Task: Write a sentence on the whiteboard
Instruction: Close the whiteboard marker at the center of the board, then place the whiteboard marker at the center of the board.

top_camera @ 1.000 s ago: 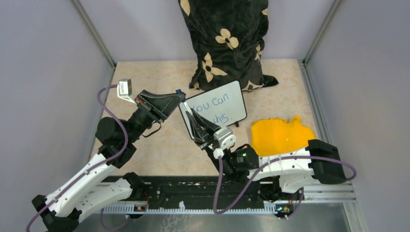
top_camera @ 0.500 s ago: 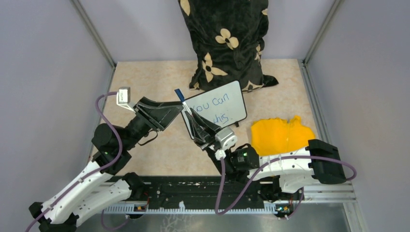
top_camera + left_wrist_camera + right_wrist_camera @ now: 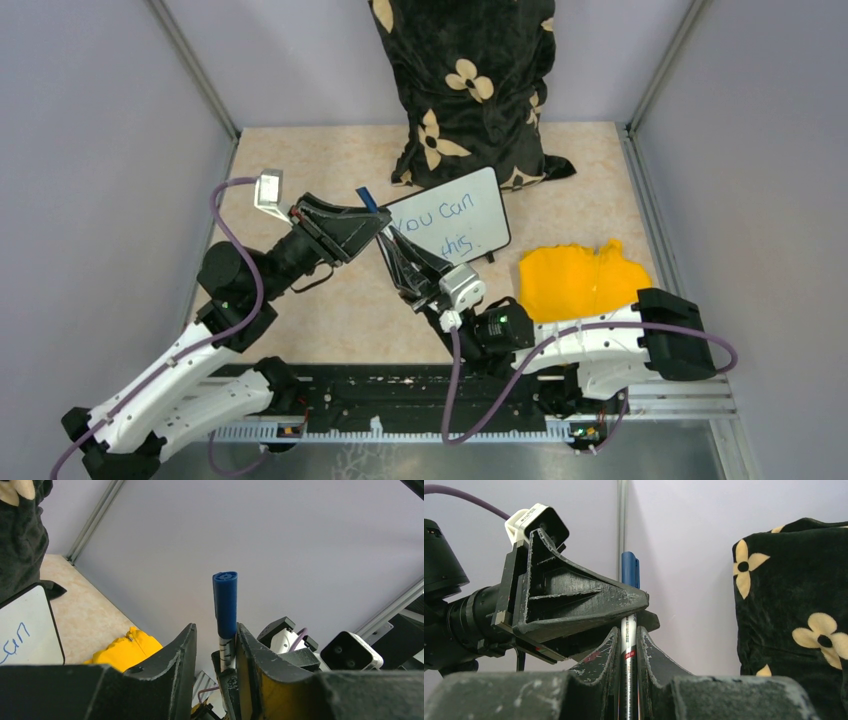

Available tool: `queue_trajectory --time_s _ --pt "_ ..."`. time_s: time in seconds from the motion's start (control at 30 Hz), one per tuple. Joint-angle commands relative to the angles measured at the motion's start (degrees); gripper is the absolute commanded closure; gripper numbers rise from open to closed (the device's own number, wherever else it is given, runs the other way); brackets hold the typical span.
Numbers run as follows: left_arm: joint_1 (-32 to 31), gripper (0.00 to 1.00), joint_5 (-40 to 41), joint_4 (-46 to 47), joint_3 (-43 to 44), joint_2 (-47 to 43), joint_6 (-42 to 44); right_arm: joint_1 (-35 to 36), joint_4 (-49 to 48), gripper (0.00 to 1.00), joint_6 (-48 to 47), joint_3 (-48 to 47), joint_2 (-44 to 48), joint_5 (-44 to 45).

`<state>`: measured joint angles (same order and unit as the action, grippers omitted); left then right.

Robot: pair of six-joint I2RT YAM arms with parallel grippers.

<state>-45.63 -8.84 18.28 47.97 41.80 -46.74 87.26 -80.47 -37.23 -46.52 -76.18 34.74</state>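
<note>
The whiteboard (image 3: 455,222) leans tilted against a black pillow, and also shows in the left wrist view (image 3: 30,630). The sentence (image 3: 448,222) is in blue ink; I read "You Can" and "this", and the rest is hidden behind the grippers. My right gripper (image 3: 386,238) (image 3: 628,630) is shut on a marker (image 3: 627,645) with a blue cap (image 3: 369,198), held upright in front of the board's left edge. My left gripper (image 3: 380,217) (image 3: 216,630) is open around the marker (image 3: 225,605). The marker lies against one finger, with a gap to the other.
A black pillow (image 3: 465,90) with cream flowers stands at the back against the wall. A yellow cloth (image 3: 580,280) lies to the right of the board. Grey walls enclose the table on three sides.
My left gripper drew back to the left, then came back right to the marker. The right gripper and the marker have barely moved.
</note>
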Motion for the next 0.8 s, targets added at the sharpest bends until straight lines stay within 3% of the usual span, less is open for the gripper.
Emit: queue_trajectory --time_s 0.0,0.1,0.27,0.4,0.47,0.6,0.77 --pt "-0.2 0.65 -2.0 0.1 1.8 -0.2 2.0 0.7 -0.8 1.00 1.2 -1.3 0.4 -1.1" --pt "-0.2 0.74 -1.7 0.1 1.5 -0.3 2.2 0.7 -0.9 1.00 1.2 -1.1 0.5 -0.9" --pt "-0.2 1.00 -0.7 -0.1 0.7 -1.0 2.6 0.8 -0.6 1.00 1.2 -0.6 0.9 -1.0" --pt "-0.2 1.00 1.1 -2.0 0.4 -1.8 3.2 0.9 4.2 1.00 3.1 0.4 3.2 -3.1" --pt "-0.2 1.00 2.2 -2.7 -0.2 -2.4 3.4 0.9 7.5 0.90 4.8 0.4 4.5 -3.4" --pt "-0.2 1.00 5.0 -4.8 -0.5 -3.5 4.6 0.9 14.7 0.60 7.9 -0.1 6.7 -3.9" --pt "-0.2 1.00 11.6 -14.3 2.9 -3.1 7.8 0.9 29.1 0.28 13.3 -1.8 10.6 -5.2"
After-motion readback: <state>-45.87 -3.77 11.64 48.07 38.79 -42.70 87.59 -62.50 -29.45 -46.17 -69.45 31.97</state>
